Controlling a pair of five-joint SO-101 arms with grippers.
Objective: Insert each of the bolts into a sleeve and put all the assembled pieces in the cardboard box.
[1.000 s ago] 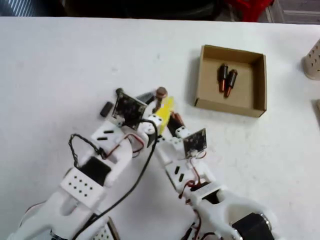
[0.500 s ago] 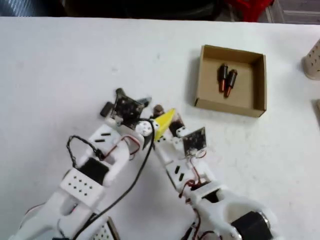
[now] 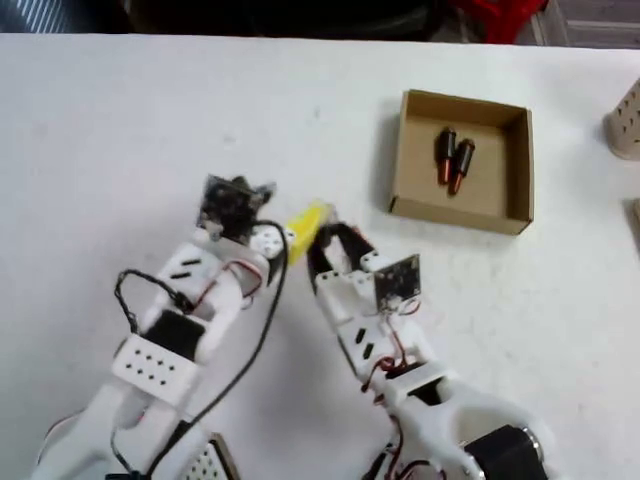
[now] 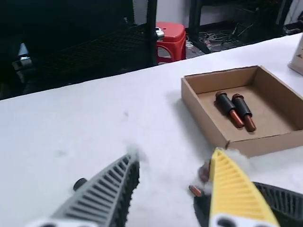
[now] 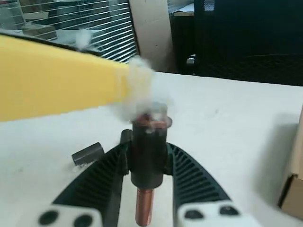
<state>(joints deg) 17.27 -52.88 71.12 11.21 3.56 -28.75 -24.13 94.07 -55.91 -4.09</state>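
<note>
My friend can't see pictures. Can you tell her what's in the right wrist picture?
The right claw is shut on a black sleeve with a copper bolt sticking out of one end. The left claw's yellow finger is close to the sleeve's other end, and a loose sleeve lies on the white table.

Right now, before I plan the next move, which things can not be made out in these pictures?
- High view: the right gripper hides what it holds.
- Left wrist view: a small dark part is half hidden behind the grey finger; sleeve or bolt, unclear.
- Right wrist view: the bolt's head above the held sleeve is blurred; the cardboard box is cut off by the edge.
</note>
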